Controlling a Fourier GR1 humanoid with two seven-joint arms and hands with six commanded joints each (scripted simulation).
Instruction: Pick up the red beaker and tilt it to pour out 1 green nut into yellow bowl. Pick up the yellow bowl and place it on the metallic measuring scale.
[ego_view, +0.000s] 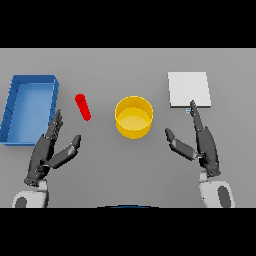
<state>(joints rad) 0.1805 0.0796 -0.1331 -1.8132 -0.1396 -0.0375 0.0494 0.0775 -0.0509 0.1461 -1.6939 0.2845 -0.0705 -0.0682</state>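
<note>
Here the small red cylindrical beaker (83, 107) stands upright on the grey counter (125, 170), just ahead of the left hand (49, 150) and a little to its right, apart from the fingertips. That hand hovers above the counter with its fingers (56, 124) straight and spread, thumb out to the side, holding nothing. The round yellow bowl (134, 117) stands upright between the two hands, nearer the thumb of the right hand (202, 146). The right hand is likewise open and empty, its fingers (195, 111) stretched forward, the tips just reaching the near edge of the flat, square, pale metallic scale (188, 89). A blue rectangular tray (11, 107) sits ahead of the left fingers, to their left.
</note>
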